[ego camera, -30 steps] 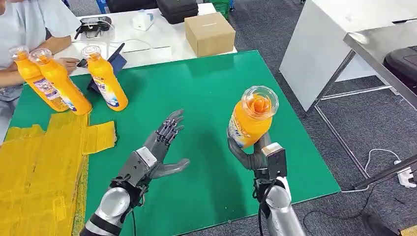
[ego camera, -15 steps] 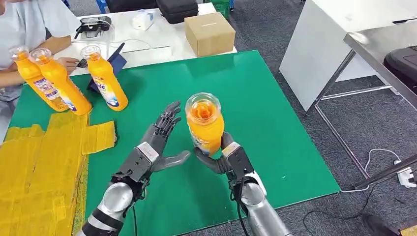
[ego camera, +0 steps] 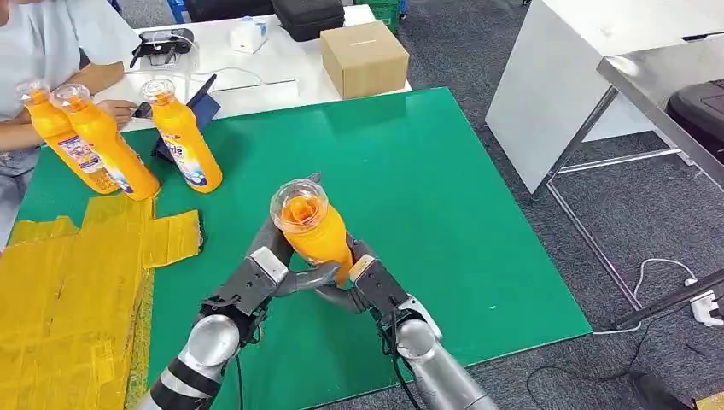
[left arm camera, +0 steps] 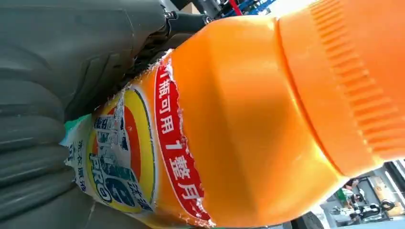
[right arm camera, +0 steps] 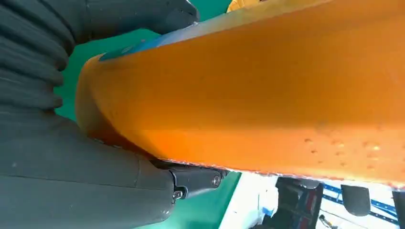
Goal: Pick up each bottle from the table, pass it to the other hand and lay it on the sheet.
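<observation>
Four orange bottles are in play: three stand upright at the far left corner of the green mat, and the fourth, the held bottle, is up in the air over the near middle of that mat. The right hand grasps it low on the body, cap end tilted up and slightly toward the left of the mat, so its long axis runs nearly upright. The left hand is right against the bottle on its other side, thumb across the near side of its body and fingers reaching up behind it; whether it has actually clenched I cannot tell, though the left wrist view shows the label pressed close to the palm. Both hands sit equally near, so the handover looks about ready: the left needs a firm hold before the right lets go. One yellow sheet lies on the near left part of the mat, well apart from the hands. One cardboard box sits on the white table beyond the mat.
</observation>
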Tool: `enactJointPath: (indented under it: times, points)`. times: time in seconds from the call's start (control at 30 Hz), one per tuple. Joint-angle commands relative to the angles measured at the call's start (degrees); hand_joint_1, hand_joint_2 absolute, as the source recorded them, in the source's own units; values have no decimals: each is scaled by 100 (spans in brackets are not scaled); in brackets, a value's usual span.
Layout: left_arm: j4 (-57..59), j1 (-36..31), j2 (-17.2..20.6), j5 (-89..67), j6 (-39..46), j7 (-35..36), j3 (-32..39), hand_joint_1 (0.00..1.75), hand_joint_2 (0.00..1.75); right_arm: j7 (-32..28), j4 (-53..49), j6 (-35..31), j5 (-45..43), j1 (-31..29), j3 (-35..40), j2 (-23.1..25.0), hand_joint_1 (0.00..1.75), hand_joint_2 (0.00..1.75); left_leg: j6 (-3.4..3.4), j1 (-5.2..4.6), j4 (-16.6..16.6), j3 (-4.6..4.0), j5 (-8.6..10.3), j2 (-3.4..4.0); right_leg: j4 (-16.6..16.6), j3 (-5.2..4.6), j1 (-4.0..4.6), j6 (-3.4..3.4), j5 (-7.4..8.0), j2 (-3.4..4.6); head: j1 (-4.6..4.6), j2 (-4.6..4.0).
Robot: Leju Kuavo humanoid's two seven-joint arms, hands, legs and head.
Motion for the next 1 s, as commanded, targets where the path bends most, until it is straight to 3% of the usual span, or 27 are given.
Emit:
enactJointPath:
  times: [0.03, 0.17, 0.2, 0.23, 0.27, 0.3, 0.93, 0.97, 1.0]
  points:
    - [498, -327, 3, 72, -61, -38, -170, 0, 175, 33, 797, 9, 11, -421, 334, -3, 175, 175, -7, 8, 1, 20, -6, -27, -1, 22, 2, -15, -6, 18, 0, 0]
    - [479, -337, 4, 160, -111, -79, -191, 0, 175, -5, 923, 44, -4, -473, 353, 21, 175, 175, -9, 9, 4, 23, -8, -36, 2, 25, 2, -17, -9, 16, 0, 0]
    - [461, -334, 5, 165, -113, -88, -199, 7, 175, -13, 940, 47, -6, -481, 361, 27, 175, 175, -6, 5, -1, 13, -2, -24, -1, 14, 0, -11, -3, 10, 0, 0]
    - [452, -329, -2, 172, -111, -94, -199, 65, 175, -13, 947, 44, -6, -481, 365, 29, 175, 175, -9, 7, 2, 19, -6, -33, 2, 21, 1, -16, -7, 15, 0, 0]
    - [448, -322, -7, 184, -109, -102, -197, 152, 175, -14, 952, 42, -5, -480, 367, 29, 175, 175, -7, 5, 0, 12, -3, -26, -1, 13, 1, -12, -4, 11, 0, 0]
    - [448, -318, -10, 191, -108, -106, -197, 175, 175, -14, 954, 40, -5, -478, 368, 28, 175, 175, -10, 9, 5, 21, -8, -36, 4, 23, 2, -18, -10, 16, 0, 0]
    - [440, -382, 49, 215, -88, -136, -184, 175, 175, -93, 780, -115, 3, -424, 252, 3, 175, 175, -10, 9, 7, 20, -9, -43, 6, 22, 1, -19, -11, 15, 0, 0]
    - [388, -410, 106, 168, -38, -157, -157, 175, 175, -112, 687, -149, -14, -389, 215, -13, 124, 175, -8, 7, 4, 11, -5, -32, 2, 13, 2, -14, -6, 10, 0, 0]
    - [345, -423, 144, 114, 38, -160, -107, 175, 175, -118, 599, -167, -17, -361, 191, -28, 0, 175, -10, 10, 8, 18, -9, -40, 6, 20, 3, -18, -11, 15, 0, 0]
